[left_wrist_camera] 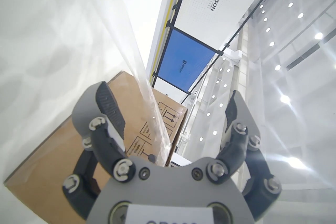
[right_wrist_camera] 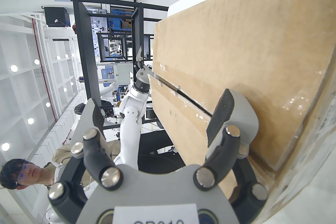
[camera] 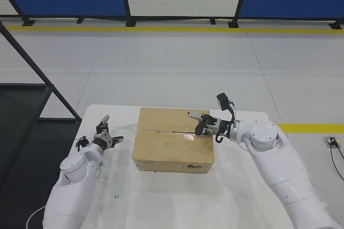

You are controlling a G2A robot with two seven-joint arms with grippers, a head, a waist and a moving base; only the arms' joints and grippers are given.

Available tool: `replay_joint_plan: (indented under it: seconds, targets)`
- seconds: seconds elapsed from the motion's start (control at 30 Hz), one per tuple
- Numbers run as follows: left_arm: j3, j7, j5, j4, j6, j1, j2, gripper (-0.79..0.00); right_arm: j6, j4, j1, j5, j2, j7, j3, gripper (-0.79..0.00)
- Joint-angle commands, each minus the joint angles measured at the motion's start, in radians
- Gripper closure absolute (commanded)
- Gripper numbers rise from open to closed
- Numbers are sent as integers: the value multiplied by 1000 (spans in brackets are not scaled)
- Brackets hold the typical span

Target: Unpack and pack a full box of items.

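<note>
- While the brown box [camera: 172, 140] sits shut in the middle of the white tabletop [camera: 160, 197], one arm is at each end of it.
- A dark seam [camera: 166, 131] runs along the top of the box where its two flaps meet. Shiny clear tape [right_wrist_camera: 302, 104] lies over the top.
- The right gripper [camera: 196, 123] is over the right end of the box top, close to the seam. It is spread wide and pinches nothing.
- In the right wrist view, one finger [right_wrist_camera: 223, 114] lies over the box top just beside the seam. I cannot tell if it touches the cardboard.
- The left gripper [camera: 110, 129] is near the left end of the box, a little apart from it. It is spread wide too and holds nothing.
- In the left wrist view, a strip of clear film [left_wrist_camera: 147, 93] runs up through the gap in the open left gripper, in front of the box. It is not pinched.
- A small dark ring [camera: 116, 196] lies on the tabletop, near the front and well apart from the box.
- Dark printing is on the front side of the box, by its right corner.
</note>
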Motion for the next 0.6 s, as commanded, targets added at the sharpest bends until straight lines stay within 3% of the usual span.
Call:
replay_joint_plan:
  seconds: [0.0,0.3,0.57]
  targets:
    - [20,-6,7,49,8,-38,-3,-785,1,-7,-6,-2,2,-2,4,-785]
    - [81,-50,-23,297,-15,-220,-25,-785,17,-60,-51,-10,15,-15,31,-785]
    - [73,-155,-114,377,-168,-264,-37,-785,40,-97,-71,-14,22,-24,40,-785]
